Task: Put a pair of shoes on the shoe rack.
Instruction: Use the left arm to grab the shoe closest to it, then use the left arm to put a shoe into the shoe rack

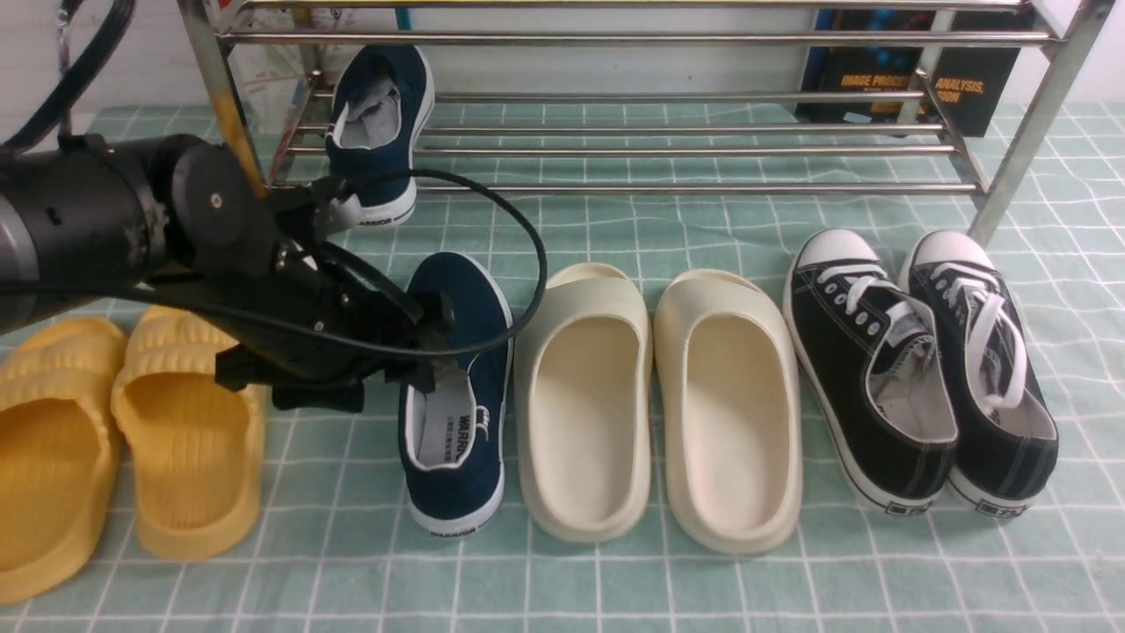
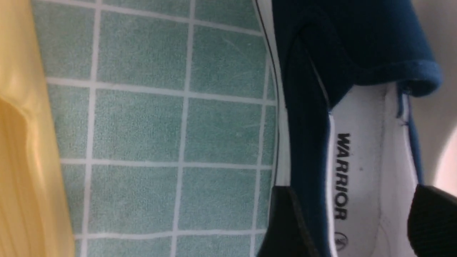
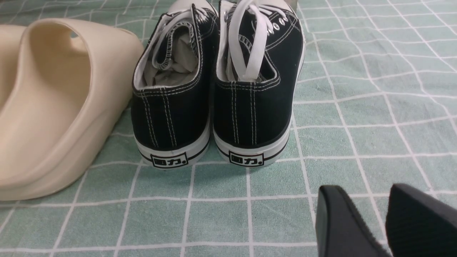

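One navy slip-on shoe (image 1: 378,132) leans tilted on the lower tubes of the silver shoe rack (image 1: 668,149), at its left end, heel toward me. The other navy shoe (image 1: 457,440) lies flat on the green checked cloth. My left gripper (image 1: 431,347) hangs over its opening. In the left wrist view this shoe (image 2: 357,53) shows its white "WARRIOR" insole, and the left gripper (image 2: 357,207) is open, one finger outside each side wall. My right gripper (image 3: 367,200) is open over bare cloth with nothing between its fingers; it does not show in the front view.
Yellow foam slides (image 1: 123,440) lie left of the floor shoe, cream slides (image 1: 659,404) right of it, then black lace-up sneakers (image 1: 923,378). The sneakers' heels (image 3: 214,107) face my right gripper. A dark book (image 1: 914,83) stands behind the rack's right end.
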### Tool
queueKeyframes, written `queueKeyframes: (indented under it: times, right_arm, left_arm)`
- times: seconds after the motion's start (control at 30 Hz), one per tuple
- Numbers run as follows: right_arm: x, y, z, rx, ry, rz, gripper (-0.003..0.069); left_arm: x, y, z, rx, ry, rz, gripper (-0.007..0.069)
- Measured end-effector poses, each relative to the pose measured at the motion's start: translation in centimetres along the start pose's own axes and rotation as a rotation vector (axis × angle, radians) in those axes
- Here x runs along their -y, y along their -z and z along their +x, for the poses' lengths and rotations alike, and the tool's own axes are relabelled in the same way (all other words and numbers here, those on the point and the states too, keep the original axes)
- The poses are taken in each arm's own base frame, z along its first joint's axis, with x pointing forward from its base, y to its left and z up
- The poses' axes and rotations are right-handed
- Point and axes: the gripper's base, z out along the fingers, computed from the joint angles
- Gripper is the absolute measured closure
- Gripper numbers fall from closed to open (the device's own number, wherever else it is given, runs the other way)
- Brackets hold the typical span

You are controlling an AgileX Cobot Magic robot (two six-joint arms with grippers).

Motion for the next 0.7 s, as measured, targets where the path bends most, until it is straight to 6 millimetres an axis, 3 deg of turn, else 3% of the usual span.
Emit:
queueKeyframes:
  times: [0.17, 0.3, 0.33, 0.4, 0.5, 0.53, 0.6, 0.7]
  right_arm:
    - [0.0, 0.0, 0.0, 0.0, 0.0, 0.0, 0.042]
    - [0.0, 0.0, 0.0, 0.0, 0.0, 0.0, 0.042]
    - [0.0, 0.0, 0.0, 0.0, 0.0, 0.0, 0.042]
    - [0.0, 0.0, 0.0, 0.0, 0.0, 0.0, 0.042]
    - [0.0, 0.0, 0.0, 0.0, 0.0, 0.0, 0.042]
    - [0.0, 0.0, 0.0, 0.0, 0.0, 0.0, 0.042]
    - [0.0, 0.0, 0.0, 0.0, 0.0, 0.0, 0.042]
    - [0.0, 0.0, 0.0, 0.0, 0.0, 0.0, 0.042]
  left_arm:
    - [-0.6, -2.9, 0.0, -0.046, 0.014, -0.027, 0.0261]
    - [-0.8, -4.2, -0.1, -0.043, 0.007, -0.031, 0.0491]
    - [-0.6, -3.9, -0.3, -0.037, 0.004, -0.026, 0.0577]
    - [-0.4, -3.4, -0.5, -0.029, -0.003, -0.019, 0.0629]
    - [0.4, -1.4, -1.3, -0.005, -0.032, -0.005, 0.0624]
    - [1.1, 0.4, -2.1, 0.03, -0.054, 0.01, 0.0624]
    - [1.8, 1.7, -2.9, 0.062, -0.066, 0.028, 0.0624]
    - [3.6, 3.8, -5.7, 0.172, -0.09, 0.077, 0.0624]
